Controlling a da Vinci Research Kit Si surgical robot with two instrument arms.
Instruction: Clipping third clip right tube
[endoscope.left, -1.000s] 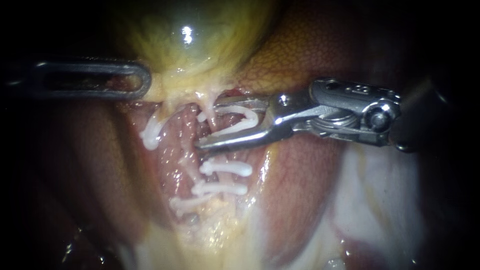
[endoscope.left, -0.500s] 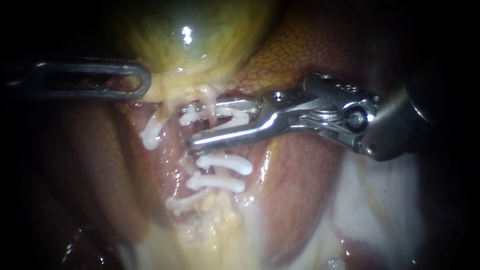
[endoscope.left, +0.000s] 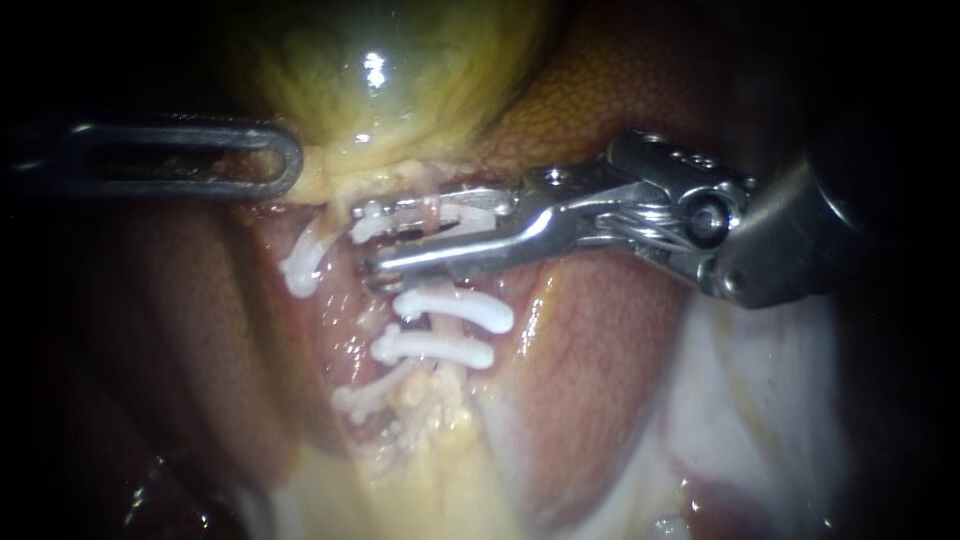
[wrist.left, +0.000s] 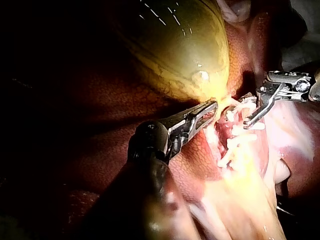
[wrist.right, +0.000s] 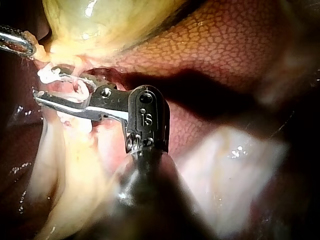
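At frame centre the right instrument's (endoscope.left: 363, 240) jaws have narrowed onto the clip (endoscope.left: 378, 214) straddling the right tube (endoscope.left: 430, 207), seemingly clamping it; the clip looks still open.

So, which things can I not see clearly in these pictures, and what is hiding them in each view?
Endoscope view: the right tube where the loaded clip crosses it, mostly covered by the jaws of the right instrument.
Endoscope view: the shaft of the left instrument, lost in darkness toward the left edge.
Left wrist view: the lower clips, too small and bright to count.
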